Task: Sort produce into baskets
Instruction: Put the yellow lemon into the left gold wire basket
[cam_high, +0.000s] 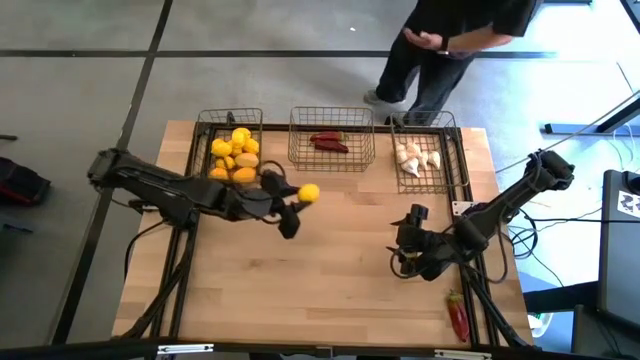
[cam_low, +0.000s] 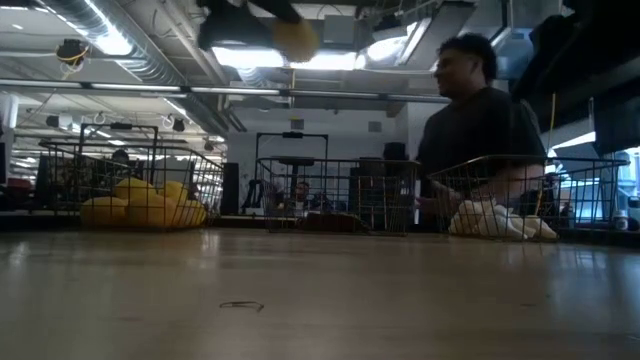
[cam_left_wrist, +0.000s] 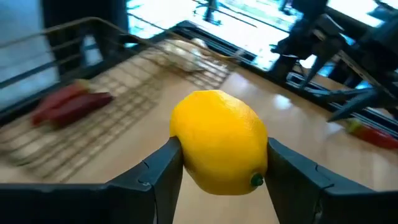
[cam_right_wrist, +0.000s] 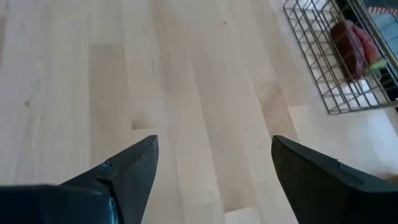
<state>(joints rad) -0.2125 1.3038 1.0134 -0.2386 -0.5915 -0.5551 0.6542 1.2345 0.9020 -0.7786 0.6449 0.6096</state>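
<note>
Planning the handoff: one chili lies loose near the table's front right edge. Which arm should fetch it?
Right. Its open gripper hovers empty near the chili; the left gripper holds a lemon.

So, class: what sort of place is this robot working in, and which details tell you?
Probably a robotics lab or workshop, not a kitchen. The low view shows exposed ceiling ducts and strip lights; the high view shows a bare concrete floor, cables beside the wooden table, and a person standing by.
</note>
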